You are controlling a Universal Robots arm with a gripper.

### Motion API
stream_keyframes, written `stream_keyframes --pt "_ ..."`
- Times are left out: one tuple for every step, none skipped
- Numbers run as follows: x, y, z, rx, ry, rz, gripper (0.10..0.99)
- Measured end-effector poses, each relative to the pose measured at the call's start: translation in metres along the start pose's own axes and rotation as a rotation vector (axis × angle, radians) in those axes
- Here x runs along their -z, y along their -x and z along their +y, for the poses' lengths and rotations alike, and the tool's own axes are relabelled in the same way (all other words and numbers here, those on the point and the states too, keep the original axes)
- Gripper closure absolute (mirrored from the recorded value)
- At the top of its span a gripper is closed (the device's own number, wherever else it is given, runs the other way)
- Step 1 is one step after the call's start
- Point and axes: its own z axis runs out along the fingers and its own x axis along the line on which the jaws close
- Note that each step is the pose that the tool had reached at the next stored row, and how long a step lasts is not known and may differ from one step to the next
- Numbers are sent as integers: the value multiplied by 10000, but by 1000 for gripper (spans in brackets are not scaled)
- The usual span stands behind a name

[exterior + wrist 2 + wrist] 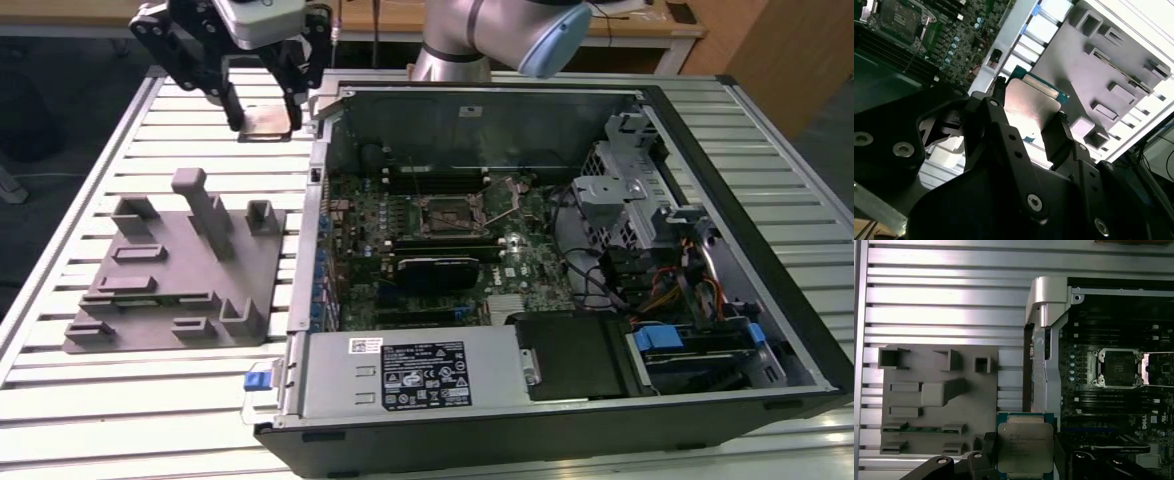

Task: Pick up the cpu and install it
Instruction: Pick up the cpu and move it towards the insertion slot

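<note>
My gripper (266, 120) hangs above the slatted table, off the exterior view's left of the open computer case (787, 300) and near its far corner. It is shut on the cpu (268, 124), a small flat square chip with a pale silver top. In both wrist views the cpu (1025, 445) (1030, 105) sits clamped between the two black fingers (985, 452), with its green board edge showing. The empty cpu socket (451, 211) (1117, 367) lies on the motherboard inside the case, apart from the gripper.
A large grey plastic block (174, 270) (934, 400) with upright tabs lies on the table at the exterior view's left of the case. The case's metal side wall (1046, 305) stands between gripper and motherboard. A power supply (414, 370) and drive bays (641, 210) fill the case.
</note>
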Motion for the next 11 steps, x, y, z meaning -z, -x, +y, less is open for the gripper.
stream_keyframes --pt "0 25 0 0 0 0 545" --pt "-1 50 0 0 0 0 545" --pt "-1 76 0 1 -1 0 545" --pt "-1 101 -1 1 0 0 545" --pt "-2 126 -1 0 0 0 545" --pt "-2 153 -1 0 0 1 545" --pt "-3 178 -1 0 0 0 545" --pt "-3 202 -1 0 0 0 545" --pt "-3 227 -1 1 -1 0 545" --pt "-4 254 -1 1 0 1 545" --pt "-4 282 -1 1 0 1 545"
